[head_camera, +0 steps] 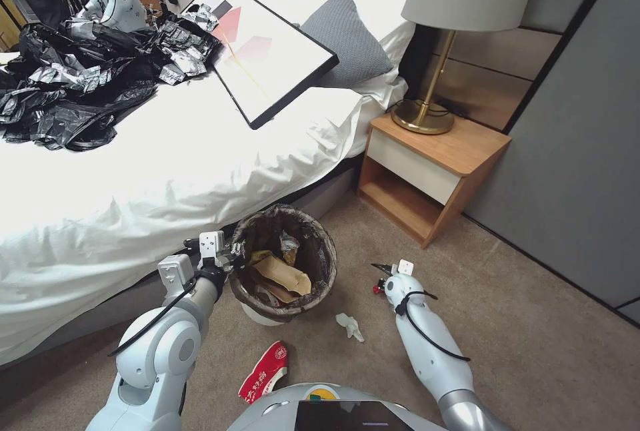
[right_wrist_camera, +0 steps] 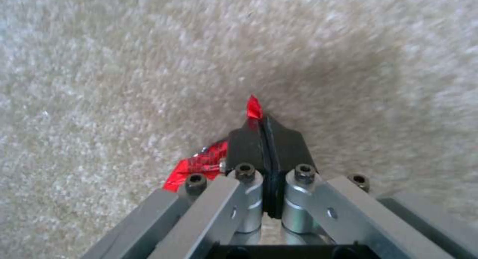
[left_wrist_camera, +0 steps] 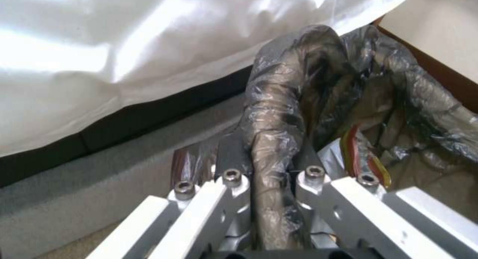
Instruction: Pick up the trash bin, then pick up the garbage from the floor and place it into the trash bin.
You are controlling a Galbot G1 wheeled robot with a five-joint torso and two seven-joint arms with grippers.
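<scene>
The bed (head_camera: 167, 151), white-sheeted and strewn with crumpled black bags (head_camera: 87, 78) and a framed picture (head_camera: 267, 51), is the landmark here. Against its near side, on the carpet (head_camera: 533, 351), stands the trash bin (head_camera: 283, 264), its dark liner folded over the rim and a tan paper bag (head_camera: 283, 276) with other scraps lying inside. The left gripper (head_camera: 230, 254) sits at the bin's rim on the side nearer the bed's foot; in the left wrist view its fingers (left_wrist_camera: 231, 154) are clamped on a fold of the liner-covered rim (left_wrist_camera: 271, 139), one finger outside and one inside the bin. On the carpet, farther out from the bed than the bin, lies a red-and-white wrapper (head_camera: 265, 372), and beside it toward the headboard end a white tissue wad (head_camera: 349, 326). Further toward the headboard end, the right gripper (head_camera: 381, 274) hangs over bare carpet, well apart from the bin; its fingers (right_wrist_camera: 249, 143) are pressed together on a small red wrapper (right_wrist_camera: 199, 165), a corner of which pokes out past the tips. Beyond it, beside the head of the bed, stands a wooden nightstand (head_camera: 433, 171) carrying a brass lamp (head_camera: 453, 31).
</scene>
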